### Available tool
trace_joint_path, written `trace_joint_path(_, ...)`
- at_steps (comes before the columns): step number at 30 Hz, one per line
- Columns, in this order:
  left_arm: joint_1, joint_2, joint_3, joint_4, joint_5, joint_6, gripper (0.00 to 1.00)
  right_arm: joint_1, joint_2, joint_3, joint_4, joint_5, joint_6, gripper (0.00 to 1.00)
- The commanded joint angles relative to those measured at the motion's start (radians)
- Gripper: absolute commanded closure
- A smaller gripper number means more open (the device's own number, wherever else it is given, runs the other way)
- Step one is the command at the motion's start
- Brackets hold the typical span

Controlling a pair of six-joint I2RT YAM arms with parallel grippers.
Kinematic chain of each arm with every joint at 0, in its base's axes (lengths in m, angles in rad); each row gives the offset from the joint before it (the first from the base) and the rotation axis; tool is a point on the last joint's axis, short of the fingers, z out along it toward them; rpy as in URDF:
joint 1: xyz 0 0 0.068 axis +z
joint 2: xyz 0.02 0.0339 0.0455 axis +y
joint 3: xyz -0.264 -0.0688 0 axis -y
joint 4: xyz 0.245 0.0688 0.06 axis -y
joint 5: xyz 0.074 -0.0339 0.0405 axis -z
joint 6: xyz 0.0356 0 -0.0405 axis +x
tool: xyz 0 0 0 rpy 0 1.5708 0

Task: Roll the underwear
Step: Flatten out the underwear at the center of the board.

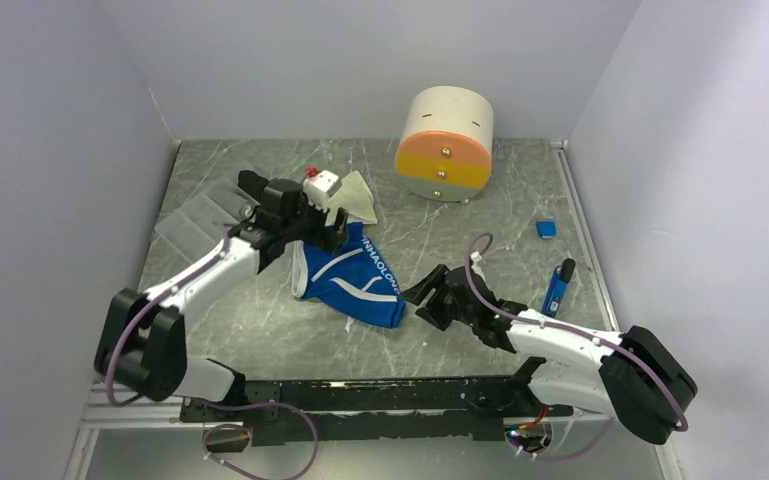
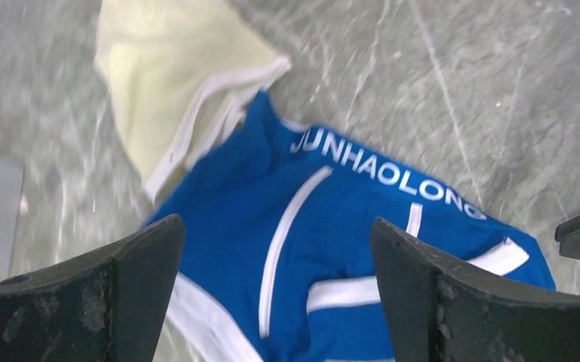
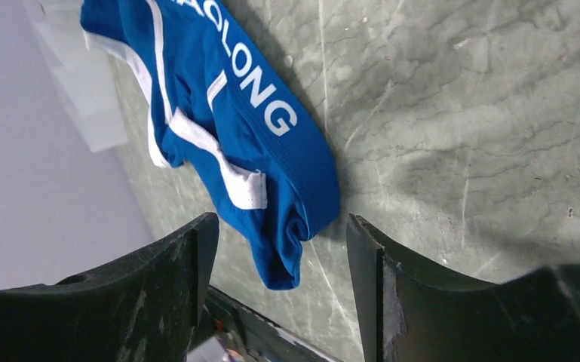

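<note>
The royal blue underwear (image 1: 355, 280) with white trim and lettering lies loosely crumpled on the marble table, mid-left. Its far-left edge overlaps the pale cream-yellow underwear (image 1: 357, 198), which lies flat behind it. My left gripper (image 1: 328, 232) hovers over the blue garment's far-left part, open wide, with nothing between its fingers. In the left wrist view the blue cloth (image 2: 332, 226) fills the gap of that gripper (image 2: 275, 241), and the cream piece (image 2: 166, 68) lies beyond. My right gripper (image 1: 422, 292) stands open just right of the blue garment. In the right wrist view a folded blue corner (image 3: 286, 249) reaches toward the open gripper (image 3: 280, 226).
A cream cylinder with orange, yellow and green drawer fronts (image 1: 445, 145) stands at the back. A small blue block (image 1: 546, 229) and a blue pen-like tool (image 1: 557, 288) lie near the right wall. Clear plastic sheets (image 1: 200, 215) lie at far left. Walls close in three sides.
</note>
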Motion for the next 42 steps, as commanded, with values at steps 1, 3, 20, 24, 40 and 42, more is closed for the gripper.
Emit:
trace_joint_path(1, 0.005, 0.142, 0.172, 0.048, 0.229, 0.267, 0.03, 0.003, 0.015, -0.048, 0.124, 0.029, 0.18, 0.35)
trace_joint_path(3, 0.005, 0.232, 0.252, -0.003, 0.248, 0.338, 0.03, 0.003, 0.048, -0.05, 0.154, -0.001, 0.202, 0.36)
trace_joint_path(20, 0.002, 0.567, 0.518, -0.335, 0.172, 0.577, 0.25, 0.004, 0.225, 0.025, 0.207, -0.055, 0.159, 0.59)
trace_joint_path(24, 0.002, 0.583, 0.528, -0.345, 0.181, 0.585, 0.32, 0.004, 0.231, 0.042, 0.208, -0.068, 0.118, 0.64)
trace_joint_path(40, -0.003, 0.29, 0.392, -0.242, 0.187, 0.346, 0.95, -0.083, 0.058, 0.205, -0.029, -0.068, -0.352, 1.0)
trace_joint_path(42, 0.0, 0.191, 0.321, -0.202, 0.155, 0.266, 0.95, -0.094, -0.01, 0.226, -0.098, -0.052, -0.458, 1.0)
